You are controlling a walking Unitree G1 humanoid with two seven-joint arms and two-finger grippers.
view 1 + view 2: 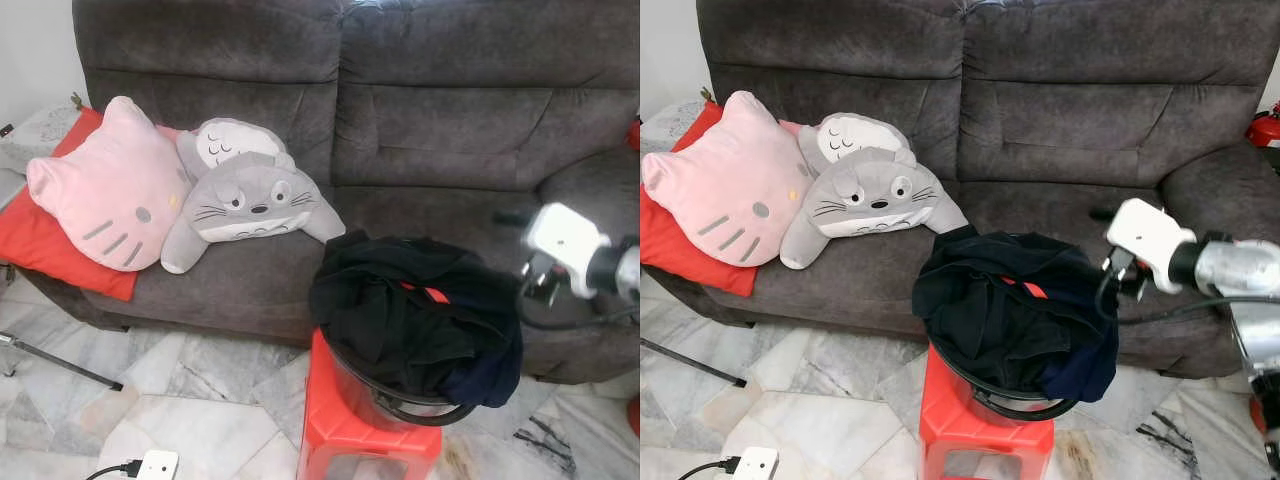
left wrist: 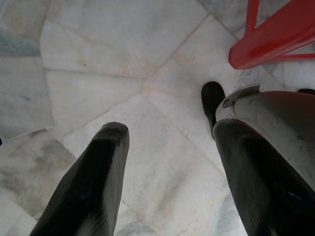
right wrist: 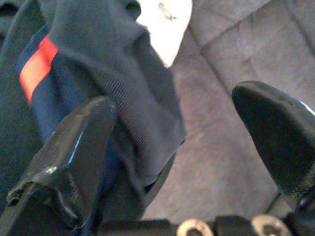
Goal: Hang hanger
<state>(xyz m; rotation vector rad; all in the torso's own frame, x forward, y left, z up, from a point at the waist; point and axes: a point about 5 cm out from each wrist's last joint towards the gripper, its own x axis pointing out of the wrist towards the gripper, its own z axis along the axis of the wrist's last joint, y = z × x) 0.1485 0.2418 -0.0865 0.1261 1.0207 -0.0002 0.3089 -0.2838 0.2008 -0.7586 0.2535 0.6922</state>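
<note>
Grey sofa (image 1: 430,130) behind, right end effector (image 3: 177,147) spread beside dark clothes (image 1: 415,320), no legible writing

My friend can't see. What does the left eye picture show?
A basket piled with dark clothes sits on a red stool before a grey sofa. The right arm reaches beside it. Two plush pillows lie on the sofa.

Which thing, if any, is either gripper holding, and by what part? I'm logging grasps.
Nothing is held. The right gripper is open beside the dark clothes in the basket; the left gripper hangs open above the floor.
</note>
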